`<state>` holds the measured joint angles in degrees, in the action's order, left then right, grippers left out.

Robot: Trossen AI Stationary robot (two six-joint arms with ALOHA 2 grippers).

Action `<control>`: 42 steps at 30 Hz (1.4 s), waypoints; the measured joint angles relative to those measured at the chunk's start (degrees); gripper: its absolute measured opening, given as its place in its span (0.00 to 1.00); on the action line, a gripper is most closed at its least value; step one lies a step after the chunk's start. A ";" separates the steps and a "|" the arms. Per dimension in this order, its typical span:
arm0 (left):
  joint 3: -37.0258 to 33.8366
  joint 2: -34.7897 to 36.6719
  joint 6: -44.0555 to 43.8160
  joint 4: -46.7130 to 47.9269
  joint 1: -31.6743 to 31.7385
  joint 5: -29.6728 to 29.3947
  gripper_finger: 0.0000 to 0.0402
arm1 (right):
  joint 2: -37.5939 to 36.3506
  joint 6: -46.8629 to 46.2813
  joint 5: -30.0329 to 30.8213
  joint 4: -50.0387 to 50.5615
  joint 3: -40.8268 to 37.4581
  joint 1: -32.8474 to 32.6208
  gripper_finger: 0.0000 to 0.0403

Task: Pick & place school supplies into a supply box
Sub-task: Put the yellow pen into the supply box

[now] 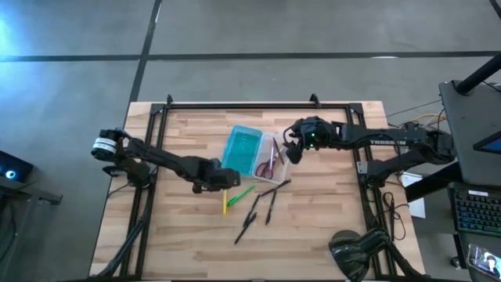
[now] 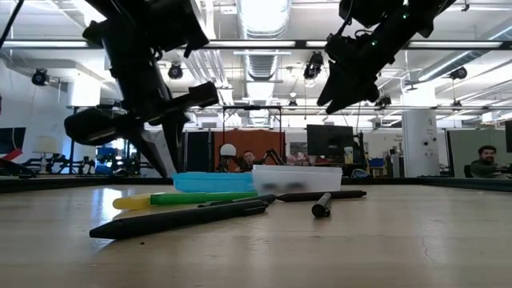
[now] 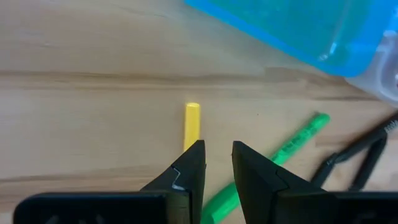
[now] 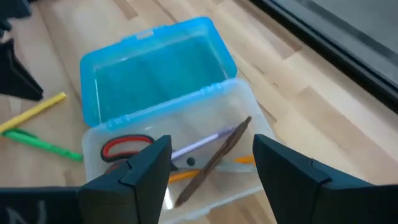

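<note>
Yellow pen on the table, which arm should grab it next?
Left. The left gripper hangs open right by the yellow pen, next to the green pen. The right gripper is open over the box, farther away.

The supply box point(image 4: 163, 93) lies open on the desk, its teal half point(image 1: 243, 149) flat beside its clear half point(image 1: 272, 160). In the clear half lie red-handled scissors point(image 4: 126, 147), a brown pencil point(image 4: 214, 160), a pale purple pen point(image 4: 202, 144) and what looks like an orange pencil point(image 4: 180, 176), crossing one another. Just beside the box, a yellow pen point(image 3: 191, 124) and a green pen point(image 3: 292, 146) rest on the wood, touching near one end, with three dark pens point(image 1: 258, 208) scattered next to them
</note>
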<state>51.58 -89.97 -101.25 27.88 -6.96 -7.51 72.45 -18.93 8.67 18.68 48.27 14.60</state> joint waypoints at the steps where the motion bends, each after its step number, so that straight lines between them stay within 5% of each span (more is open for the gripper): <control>1: -0.16 0.00 -0.53 0.17 0.00 0.03 0.16 | 0.04 0.46 -0.11 -0.07 -0.16 0.14 0.54; 7: 1.49 0.00 -1.66 2.94 -0.57 3.28 0.16 | -0.11 3.08 -0.14 -0.10 -1.33 0.92 0.54; 15: 8.53 0.00 -2.29 23.47 -1.79 3.86 0.16 | -0.48 3.74 0.26 -0.15 -2.06 3.48 0.54; 27: 11.08 -7.56 -5.00 13.65 -3.28 -0.31 0.17 | -0.31 4.41 0.31 -0.40 -3.12 5.93 0.54; 35: 21.17 -17.25 -1.12 26.35 -3.54 0.46 0.29 | -0.33 4.67 0.28 0.80 -3.49 5.94 0.54; 42: 22.81 -20.82 0.82 21.97 -3.59 2.44 0.36 | -0.33 5.67 0.24 0.87 -3.54 5.93 0.54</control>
<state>74.39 -110.79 -100.43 49.85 -10.55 -5.07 72.12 -13.26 8.91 19.56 44.73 20.53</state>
